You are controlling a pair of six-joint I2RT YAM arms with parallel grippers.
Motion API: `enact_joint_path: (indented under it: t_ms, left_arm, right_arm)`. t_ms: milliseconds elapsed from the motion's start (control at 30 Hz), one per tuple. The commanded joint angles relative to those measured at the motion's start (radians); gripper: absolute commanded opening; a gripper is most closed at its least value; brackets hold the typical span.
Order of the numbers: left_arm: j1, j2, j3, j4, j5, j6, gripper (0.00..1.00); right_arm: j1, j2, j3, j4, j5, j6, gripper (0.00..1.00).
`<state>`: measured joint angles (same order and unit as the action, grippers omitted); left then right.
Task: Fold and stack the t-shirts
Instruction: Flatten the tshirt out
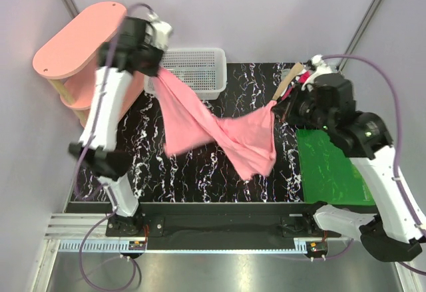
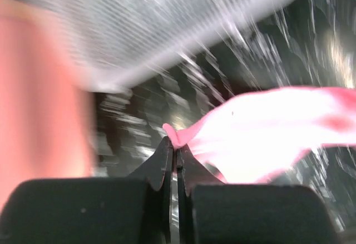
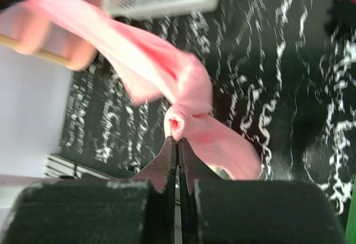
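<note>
Black marbled table [image 1: 193,172], grey walls [image 1: 266,12], pink shirt [image 1: 246,139] aloft.

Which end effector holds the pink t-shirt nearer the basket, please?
The left end effector, beside the basket; the right end effector grips the t-shirt by the green mat.

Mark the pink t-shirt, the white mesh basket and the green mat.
pink t-shirt [image 1: 249,142]: top view, wide drooping part.
white mesh basket [image 1: 200,66]: top view, bare mesh floor.
green mat [image 1: 326,165]: top view, bare middle.
</note>
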<state>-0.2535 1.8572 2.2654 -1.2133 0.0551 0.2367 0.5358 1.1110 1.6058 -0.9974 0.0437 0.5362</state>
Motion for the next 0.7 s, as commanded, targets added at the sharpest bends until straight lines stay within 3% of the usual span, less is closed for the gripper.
enact_joint_path:
  t_ms: [0, 267, 500, 667]
  left_arm:
    - [0.011, -0.261, 0.065, -0.232, -0.093, 0.062, 0.0]
    - [0.011, -0.718, -0.199, -0.247, -0.12, 0.099, 0.0]
    - [0.011, -0.984, -0.414, -0.293, -0.124, 0.131, 0.0]
    - [0.011, -1.037, -0.598, -0.235, -0.11, 0.119, 0.0]
  right_arm:
    - [-0.003, -0.033, 0.149, -0.044, -0.002, -0.035, 0.0]
    - [-0.004, -0.16, 0.178, -0.153, -0.031, 0.011, 0.0]
    - [-0.003, -0.272, 0.068, -0.196, -0.073, 0.074, 0.0]
    - [-0.003, -0.277, -0.004, -0.175, -0.056, 0.09, 0.0]
